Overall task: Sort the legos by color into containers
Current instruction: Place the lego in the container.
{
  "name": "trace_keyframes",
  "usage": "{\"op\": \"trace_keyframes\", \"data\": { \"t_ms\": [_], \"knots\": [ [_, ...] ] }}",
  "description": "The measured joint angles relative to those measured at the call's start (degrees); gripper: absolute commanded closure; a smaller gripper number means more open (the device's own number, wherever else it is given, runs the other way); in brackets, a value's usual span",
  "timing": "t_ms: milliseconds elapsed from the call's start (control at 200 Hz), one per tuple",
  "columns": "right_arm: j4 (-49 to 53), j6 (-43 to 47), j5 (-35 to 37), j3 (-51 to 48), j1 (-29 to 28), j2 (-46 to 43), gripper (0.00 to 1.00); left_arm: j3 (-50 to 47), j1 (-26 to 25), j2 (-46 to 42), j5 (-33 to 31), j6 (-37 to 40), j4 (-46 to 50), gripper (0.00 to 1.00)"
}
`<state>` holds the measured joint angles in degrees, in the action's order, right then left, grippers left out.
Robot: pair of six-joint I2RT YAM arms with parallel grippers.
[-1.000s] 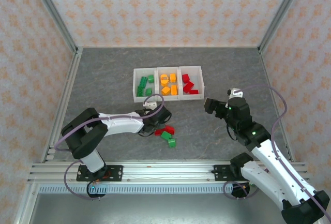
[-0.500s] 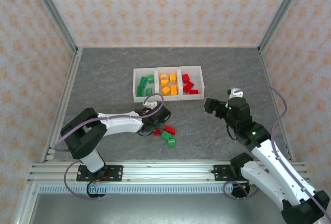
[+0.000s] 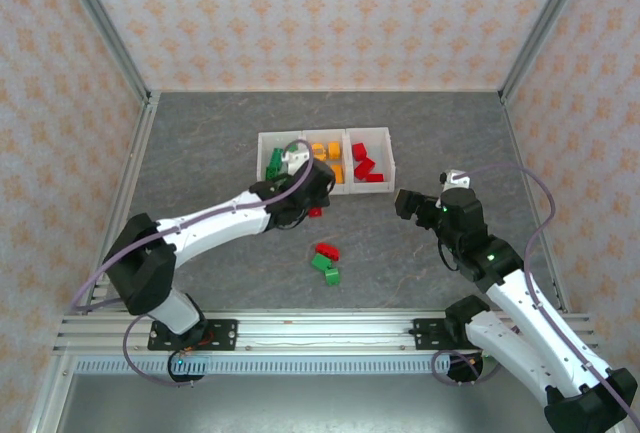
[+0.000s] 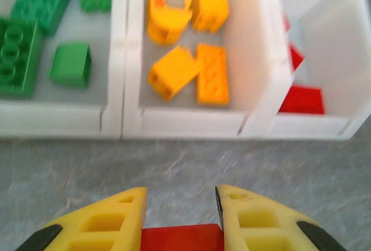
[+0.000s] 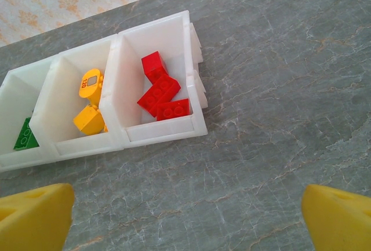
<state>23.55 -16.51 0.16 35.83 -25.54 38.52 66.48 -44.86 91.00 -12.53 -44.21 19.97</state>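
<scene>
1. Legos (image 4: 213, 74) in three colours lie in the bins (image 4: 116, 126), three white open boxes joined in a row.
2. From above we see the left claw (image 3: 313, 203) just in front of the bins' middle box, clamped on a red brick (image 3: 315, 212). The left arm (image 3: 220, 223) hides part of the green and orange boxes there.
3. Its wrist camera fills that gap for us. The red brick (image 4: 181, 239) sits pinched between two yellow fingers (image 4: 110, 219), over the table (image 4: 174, 164) and a little short of the bins' front wall.
4. In the green box we count two long studded bricks at the end away from the orange box, and two small green pieces beside them.
5. In the orange box we count four pieces: one rounded with a square hole and three blocky.
6. The red box is blurred and cut off in that view. The right wrist camera shows it to us plainly, with at least three red bricks lying close together toward its front wall.
7. The right claw (image 5: 188, 216) has its jaws wide apart with nothing between them. It is in front of the bins' red end and apart from it.
8. From above we also find three loose legos (image 3: 326, 251) on the table, one red and two green. They are bunched together in front of the bins and well apart from them.
</scene>
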Motion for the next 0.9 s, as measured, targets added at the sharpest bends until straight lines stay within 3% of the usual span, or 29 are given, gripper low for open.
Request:
{"op": "trace_keyframes", "data": {
  "t_ms": [310,711,831,901],
  "knots": [
    [0.0,0.0,0.1,0.0,0.0,0.0,0.00,20.2,1.9,15.3,1.8,7.0,-2.2,0.79],
    [0.0,0.0,0.5,0.0,0.0,-1.3,0.00,47.9,2.2,42.8,6.2,11.4,-7.6,0.77],
    [0.0,0.0,0.5,0.0,0.0,-1.3,0.00,49.3,2.3,45.9,6.0,12.4,-8.7,0.68],
    [0.0,0.0,0.5,0.0,0.0,-1.3,0.00,49.3,2.3,46.4,5.7,13.3,-9.1,0.54]
  ]
}}
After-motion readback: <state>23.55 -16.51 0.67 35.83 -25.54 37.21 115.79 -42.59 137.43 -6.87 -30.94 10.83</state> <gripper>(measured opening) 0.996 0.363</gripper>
